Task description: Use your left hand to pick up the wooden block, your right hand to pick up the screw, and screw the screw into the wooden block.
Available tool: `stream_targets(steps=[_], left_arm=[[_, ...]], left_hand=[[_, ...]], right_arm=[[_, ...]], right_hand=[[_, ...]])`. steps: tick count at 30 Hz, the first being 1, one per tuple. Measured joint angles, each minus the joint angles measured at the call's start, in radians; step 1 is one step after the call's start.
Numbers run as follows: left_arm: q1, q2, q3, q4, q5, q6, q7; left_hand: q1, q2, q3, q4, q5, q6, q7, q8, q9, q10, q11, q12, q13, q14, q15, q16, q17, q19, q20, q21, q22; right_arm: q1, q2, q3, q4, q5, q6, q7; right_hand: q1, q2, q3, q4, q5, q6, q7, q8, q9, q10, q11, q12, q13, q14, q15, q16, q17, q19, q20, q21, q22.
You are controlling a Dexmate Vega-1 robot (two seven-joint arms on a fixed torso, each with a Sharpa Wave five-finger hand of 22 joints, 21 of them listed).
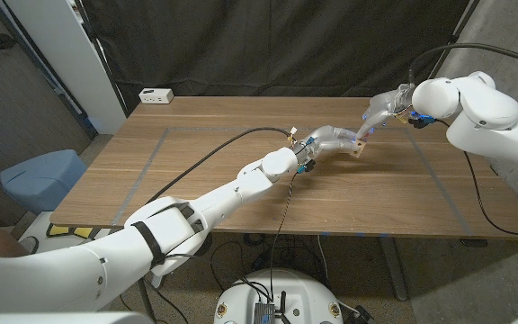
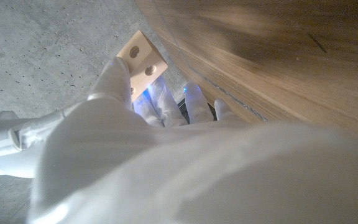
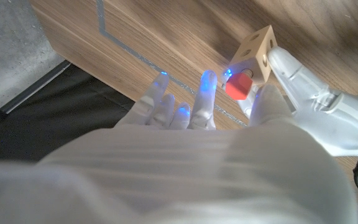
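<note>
Risk – cross-threading: the screw [image 3: 239, 85] is at the wooden block [image 1: 359, 147] in mid-air, with both arms unsupported. Any tilt between the screw's axis and the hole would likely make it bite crooked or skate off the face.

Risk – drop: my right hand is not closed on the screw, with a gap between finger and red head. If I am twisting while the tip is unseated, I judge it could roll out and fall to the table [image 1: 196, 153].

Risk – block turning: I am holding the block by its edges only, so torque from the screw could spin it in my fingers.

Left hand [image 1: 329, 139]: holding the block between thumb and fingers, lifted above the table, at about 2 o'clock from the table's middle in the head view. In the left wrist view the block's holed face is turned clear of my fingertips.

Right hand [image 1: 383, 106]: thumb beside the red-headed screw but not closed on it, the fingers spread loose beside it.

Screw to block: in the right wrist view the red head is sitting right against the block's face, just beside one of its holes – whether the tip is already inside, I cannot tell.

Block to right hand: at roughly 7 o'clock from it in the head view, close in.
</note>
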Motion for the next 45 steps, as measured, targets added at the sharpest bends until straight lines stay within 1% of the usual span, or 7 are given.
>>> stream_targets(steps=[12,15,20,22,33,38,45], left_arm=[[-0.003,-0.002,0.001,0.006,0.000,-0.001,-0.003],[-0.005,-0.003,0.001,0.009,0.000,-0.002,-0.005],[-0.006,-0.005,0.002,0.013,0.000,-0.004,-0.007],[-0.007,-0.006,0.002,0.014,0.000,-0.004,-0.008],[-0.007,-0.005,0.003,0.012,0.000,-0.002,-0.008],[-0.007,-0.005,0.003,0.012,0.001,0.004,-0.006],[0.001,0.001,0.003,-0.008,0.002,0.008,-0.004]], left_hand=[[0.000,0.000,0.000,0.000,0.005,0.000,0.000,0.000,0.000,0.000,0.000,0.000,0.000,0.000,0.000,0.000,0.002,0.000,0.000,0.000,0.000],[0.000,0.000,0.000,0.000,0.005,0.000,0.000,0.000,0.000,0.000,0.000,0.000,0.000,0.000,0.000,0.000,0.002,0.000,0.000,0.000,0.000],[0.000,0.000,0.000,0.000,0.005,0.000,0.000,0.000,-0.001,0.000,-0.001,0.000,0.000,0.000,0.000,0.000,0.002,0.000,0.000,0.000,0.000],[0.000,0.000,0.000,0.000,0.005,0.000,0.000,0.000,-0.001,0.000,-0.001,0.000,0.000,0.000,0.000,0.000,0.002,0.000,0.000,0.000,0.000],[0.000,0.000,0.000,0.000,0.004,0.000,0.000,-0.001,0.000,-0.002,-0.002,0.000,0.000,0.000,0.000,0.000,0.002,0.000,0.000,0.000,0.000],[0.000,0.000,0.000,0.000,0.004,0.000,0.000,-0.001,0.000,-0.002,-0.002,0.000,0.000,0.000,0.000,0.000,0.000,0.000,0.000,0.000,0.000],[0.000,0.000,0.000,0.000,0.001,0.000,0.000,-0.002,0.000,-0.001,-0.002,0.000,0.000,0.000,0.000,0.000,0.002,0.000,0.000,0.000,0.000]], right_arm=[[0.006,-0.009,0.007,0.002,0.024,0.023,0.018],[0.006,-0.012,0.009,0.002,0.027,0.028,0.020],[0.006,-0.018,0.013,0.004,0.032,0.037,0.020],[0.006,-0.019,0.014,0.005,0.033,0.040,0.021],[0.003,-0.026,0.019,0.007,0.033,0.053,0.021],[-0.002,-0.029,0.024,0.007,0.033,0.053,0.021],[-0.012,-0.033,0.033,0.005,0.029,0.070,0.010]], right_hand=[[0.069,-0.006,0.021,-0.012,0.000,-0.104,-0.036,-0.033,0.009,-0.065,-0.019,0.000,0.000,-0.031,0.002,0.000,0.000,-0.025,0.003,0.000,0.000],[0.085,-0.011,0.023,-0.014,0.000,-0.116,-0.049,-0.033,0.010,-0.075,-0.030,0.000,0.000,-0.038,0.002,0.000,0.000,-0.030,-0.002,0.000,0.000],[0.118,-0.013,0.036,-0.019,0.000,-0.126,-0.061,-0.033,0.014,-0.089,-0.044,0.000,0.000,-0.048,0.002,0.000,0.000,-0.036,0.003,0.000,0.000],[0.134,-0.016,0.040,-0.021,0.000,-0.120,-0.078,-0.033,0.015,-0.093,-0.047,0.000,0.000,-0.051,0.003,0.000,0.000,-0.036,0.003,0.000,0.000],[0.181,-0.016,0.055,-0.016,0.000,-0.101,-0.117,-0.010,0.028,-0.096,-0.080,0.005,0.000,-0.057,0.000,0.000,0.003,-0.037,0.001,0.000,0.000],[0.196,-0.017,0.059,-0.020,0.006,-0.090,-0.128,0.001,0.032,-0.089,-0.087,0.009,0.000,-0.057,0.000,0.000,0.003,-0.041,0.005,0.000,0.000],[0.212,-0.017,0.066,-0.014,0.007,-0.076,-0.134,0.013,0.037,-0.087,-0.088,0.009,0.000,-0.063,0.005,0.005,0.003,-0.043,0.007,0.000,0.000]])
